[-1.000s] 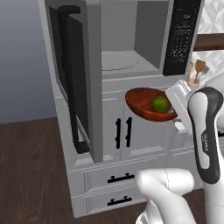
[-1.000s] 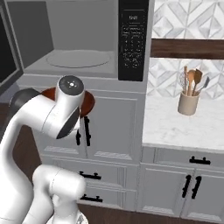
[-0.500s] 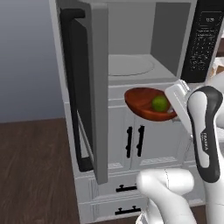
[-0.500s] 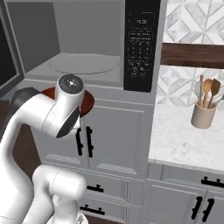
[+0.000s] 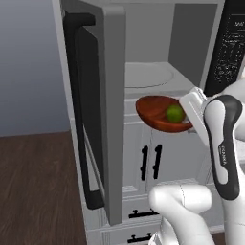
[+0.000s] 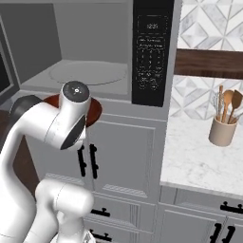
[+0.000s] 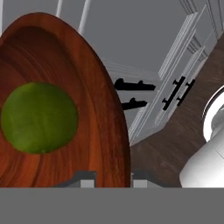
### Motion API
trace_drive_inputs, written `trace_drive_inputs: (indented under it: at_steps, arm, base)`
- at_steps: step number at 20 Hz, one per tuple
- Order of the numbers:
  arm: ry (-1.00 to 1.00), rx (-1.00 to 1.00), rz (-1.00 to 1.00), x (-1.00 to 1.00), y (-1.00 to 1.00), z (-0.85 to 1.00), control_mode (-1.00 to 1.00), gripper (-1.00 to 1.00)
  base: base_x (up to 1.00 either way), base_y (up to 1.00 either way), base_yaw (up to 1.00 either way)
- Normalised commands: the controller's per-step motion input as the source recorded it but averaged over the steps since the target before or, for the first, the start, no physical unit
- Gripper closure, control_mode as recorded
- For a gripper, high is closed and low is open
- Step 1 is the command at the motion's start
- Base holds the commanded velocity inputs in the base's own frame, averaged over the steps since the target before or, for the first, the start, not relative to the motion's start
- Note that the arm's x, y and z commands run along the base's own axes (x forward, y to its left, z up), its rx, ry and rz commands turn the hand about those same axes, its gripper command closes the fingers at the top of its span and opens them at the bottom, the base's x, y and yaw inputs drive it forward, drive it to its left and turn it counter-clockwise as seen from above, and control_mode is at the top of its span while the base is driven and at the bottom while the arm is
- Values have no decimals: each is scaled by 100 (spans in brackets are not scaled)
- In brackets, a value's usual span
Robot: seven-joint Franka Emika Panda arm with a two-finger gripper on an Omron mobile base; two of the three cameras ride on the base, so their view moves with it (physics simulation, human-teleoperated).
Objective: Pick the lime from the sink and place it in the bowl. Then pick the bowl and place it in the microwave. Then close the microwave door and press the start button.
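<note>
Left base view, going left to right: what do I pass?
microwave door → bowl → lime → control panel

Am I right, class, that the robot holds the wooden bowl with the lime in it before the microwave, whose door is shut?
Not quite: the microwave door stands open, as the left base view shows. The rest holds: the gripper grips the bowl with the lime inside, before the microwave.
</note>
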Motion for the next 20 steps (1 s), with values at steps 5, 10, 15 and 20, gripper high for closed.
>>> trace_drive_inputs:
  at_steps: [5, 10, 15, 20]
  arm:
    - [-27, 0, 0, 62, 0, 59, -100, 100]
    - [-20, 0, 0, 100, 0, 60, -100, 100]
    - [0, 0, -1, 100, 0, 5, -100, 100]
    - [18, 1, -3, 100, 0, -6, -100, 100]
  base:
    - [9, 0, 0]
    - [0, 0, 0]
    - [0, 0, 0]
    - [0, 0, 0]
